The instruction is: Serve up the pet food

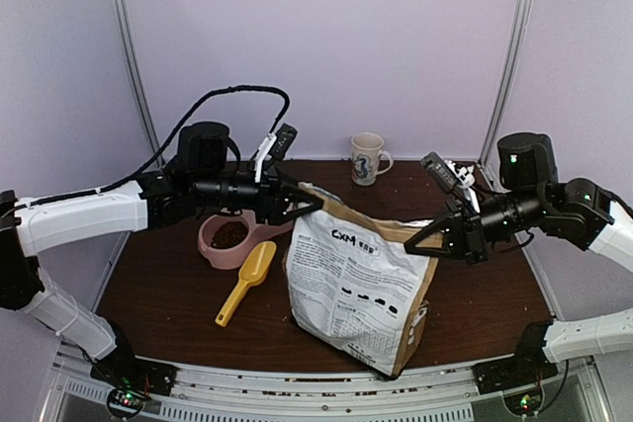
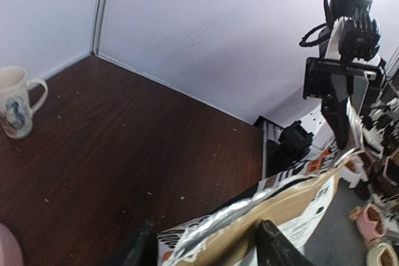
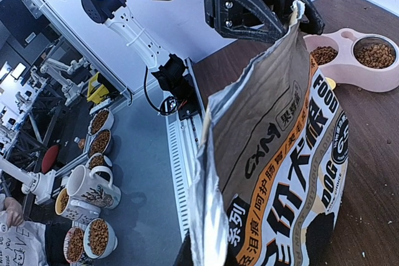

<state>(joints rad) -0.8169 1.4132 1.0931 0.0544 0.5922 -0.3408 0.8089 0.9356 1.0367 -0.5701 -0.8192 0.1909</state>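
The pet food [image 1: 229, 234] is dark brown kibble lying in both cups of a pink double bowl [image 1: 210, 249], which also shows in the right wrist view as the pink bowl [image 3: 349, 76] with its kibble [image 3: 374, 54]. A tan-and-white printed bag [image 1: 356, 284] stands upright mid-table. My left gripper [image 1: 315, 200] straddles the bag's upper left corner; its fingers [image 2: 274, 247] stand apart, with the foil rim of the bag [image 2: 280, 210] between them. My right gripper [image 1: 410, 241] is shut on the bag's upper right corner, pinching the foil edge [image 3: 230, 241]. What the bag holds is hidden.
A yellow scoop [image 1: 247, 281] lies on the table between the bowl and the bag. A white printed mug [image 1: 368, 158] stands at the back near the wall. Beyond the table's edge, on the floor, sit several bowls and mugs of kibble [image 3: 93, 235].
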